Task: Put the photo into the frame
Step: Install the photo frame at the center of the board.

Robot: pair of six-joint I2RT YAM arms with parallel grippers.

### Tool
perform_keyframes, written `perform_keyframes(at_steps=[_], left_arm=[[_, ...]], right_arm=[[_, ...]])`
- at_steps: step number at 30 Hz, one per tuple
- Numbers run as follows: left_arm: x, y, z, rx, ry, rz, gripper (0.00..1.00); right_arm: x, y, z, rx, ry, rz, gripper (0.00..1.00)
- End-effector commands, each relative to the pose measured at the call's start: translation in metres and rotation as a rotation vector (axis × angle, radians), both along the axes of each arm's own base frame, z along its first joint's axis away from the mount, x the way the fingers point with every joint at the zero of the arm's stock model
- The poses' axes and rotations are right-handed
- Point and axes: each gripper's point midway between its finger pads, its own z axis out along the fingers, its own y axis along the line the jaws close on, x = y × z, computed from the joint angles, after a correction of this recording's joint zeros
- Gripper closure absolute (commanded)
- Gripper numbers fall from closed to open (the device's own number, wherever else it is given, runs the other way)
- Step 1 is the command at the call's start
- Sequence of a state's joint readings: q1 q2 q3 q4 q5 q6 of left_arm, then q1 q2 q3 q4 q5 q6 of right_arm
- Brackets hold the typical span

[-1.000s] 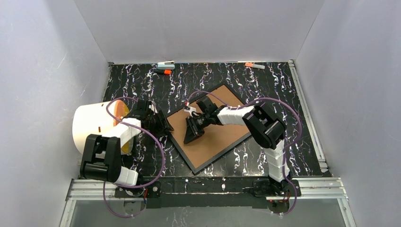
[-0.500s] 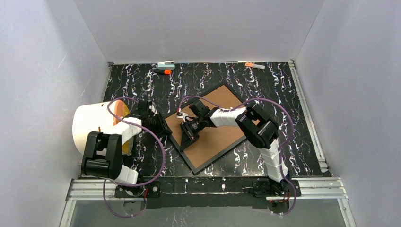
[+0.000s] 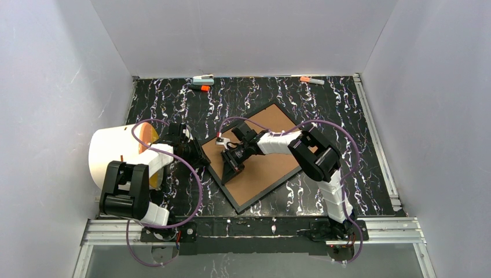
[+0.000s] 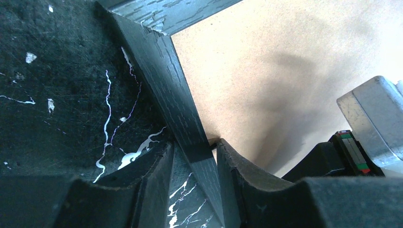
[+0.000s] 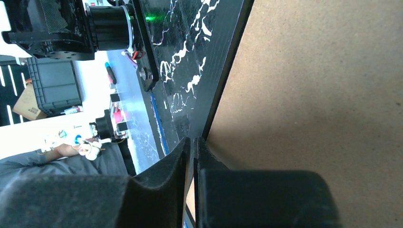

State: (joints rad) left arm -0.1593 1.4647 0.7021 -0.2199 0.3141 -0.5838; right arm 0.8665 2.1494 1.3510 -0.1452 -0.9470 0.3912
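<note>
While the frame (image 4: 166, 61) is lying back-up on the surface (image 3: 347, 116), backing board (image 3: 263, 168) inside it, the left claw (image 4: 195, 147) is clamping one rail and the right claw (image 5: 194, 142), nearly closed, is resting alongside; the photo is lying curled left of the frame, white side out.

1. The table (image 3: 370, 133), black with white veins, is bordered by metal rails (image 3: 376, 145).
2. A black frame (image 3: 272, 189) holding a brown board (image 3: 263, 174) is laid askew near the table's middle.
3. Beyond the frame, at the far edge, a clip (image 3: 203, 78), an orange marker (image 3: 201, 88) and a pen (image 3: 312, 80) are laid.
4. Left of the frame, the curled photo (image 3: 113, 153) is seen, white side out.
</note>
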Motion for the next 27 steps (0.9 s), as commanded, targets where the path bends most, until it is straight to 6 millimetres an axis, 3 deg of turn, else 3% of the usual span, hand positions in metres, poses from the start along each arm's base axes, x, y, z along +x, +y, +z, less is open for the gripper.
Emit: perform_keyframes(at_steps=[1,14,27], left_arm=[[-0.016,0.011,-0.014,0.059,0.064,-0.004,0.66],[-0.017,0.011,-0.015,0.062,0.069,-0.008,0.67],[-0.015,0.013,-0.017,0.074,0.070,-0.008,0.67]], right_arm=[[-0.004,0.004,0.025,0.124,-0.051,0.047,0.86],[-0.010,0.005,0.039,0.205,-0.044,0.077,0.87],[-0.009,-0.006,-0.010,0.019,-0.013,0.048,0.86]])
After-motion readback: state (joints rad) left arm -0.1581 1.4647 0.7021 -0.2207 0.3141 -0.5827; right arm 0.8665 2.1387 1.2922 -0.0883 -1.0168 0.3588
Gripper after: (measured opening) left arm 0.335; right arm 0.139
